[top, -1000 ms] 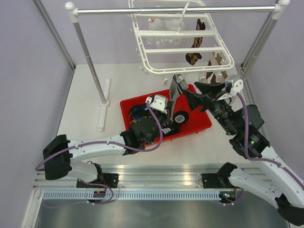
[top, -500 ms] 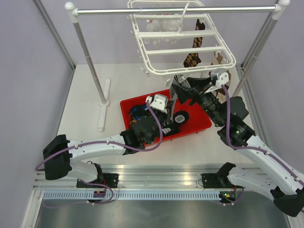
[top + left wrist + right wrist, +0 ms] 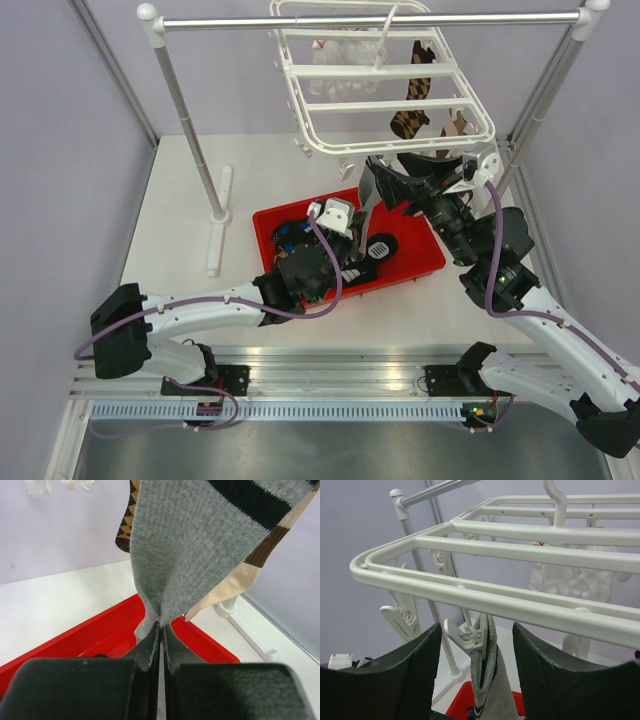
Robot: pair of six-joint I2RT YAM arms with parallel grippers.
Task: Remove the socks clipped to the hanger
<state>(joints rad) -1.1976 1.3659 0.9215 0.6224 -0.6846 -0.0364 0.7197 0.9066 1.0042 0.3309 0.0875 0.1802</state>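
Nearest in, down at six o'clock: left gripper (image 3: 160, 639) with jaws pressed together on a pinch of the grey sock (image 3: 185, 545), clamped just above the red tray (image 3: 90, 637). From there a taut grey sheet rising toward twelve o'clock. Brown-and-cream banding (image 3: 250, 565) along its two o'clock edge, same sock or another behind it, hard to call. A sliver of the argyle sock (image 3: 126, 527) peeking out at eleven. Next out, toward one o'clock of the tray in the overhead view: right gripper (image 3: 476, 629) reaching in, jaws apart, one finger on either side of the white clip (image 3: 462, 635) biting the grey sock's top edge. A clear gap at three o'clock of the sock; nine o'clock finger just beside the clip, contact impossible to call. Clip hanging from the near bar of the hanger (image 3: 390, 105), grey sock stretched between it and the left gripper. Further on, under the hanger's three o'clock side, argyle sock dangling with a brown-and-cream patterned sock (image 3: 457, 126) just beside it. Toward twelve o'clock, white glove-like cloth (image 3: 345, 50) clipped at the hanger's far end. Farthest back, silver rail stand (image 3: 180, 100) carrying the hanger's hook.
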